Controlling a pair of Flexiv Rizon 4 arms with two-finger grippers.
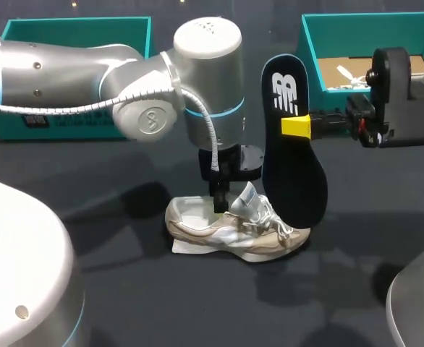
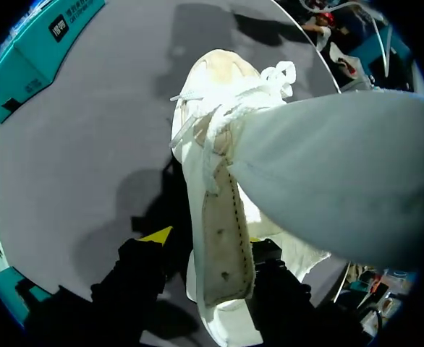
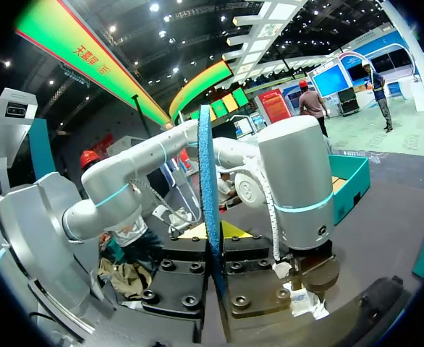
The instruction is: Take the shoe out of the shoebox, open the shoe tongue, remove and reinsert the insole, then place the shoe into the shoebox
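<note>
Shoe [image 1: 226, 233] stands upright on the dark table [image 1: 140, 296], out of any box, tongue pulled up, laces loose, heel on a scrap of white paper [image 1: 185, 249]. Judged light and soft: mesh upper would crumple, so the firmer heel collar or sole edge looks the best hold. Left gripper [image 1: 220, 202] stands straight down on the shoe's collar, straddling a stitched strip of it; whether it pinches that strip, cannot tell. Just beyond the shoe's toe end, the insole [image 1: 293, 173] hangs upright, its lower end just above the laces. Looks thin, floppy foam, likely to bend if pushed from the top; it probably wants feeding toe-first. Right gripper [image 1: 299, 126] is closed on the insole's edge above the shoe, both fingers flat on its two faces. Far beyond the shoe, right side: open teal shoebox [image 1: 307, 43], brown floor, some white bits [image 1: 344, 74]. Far left: second teal box [image 1: 74, 30], contents hidden by the left arm.
</note>
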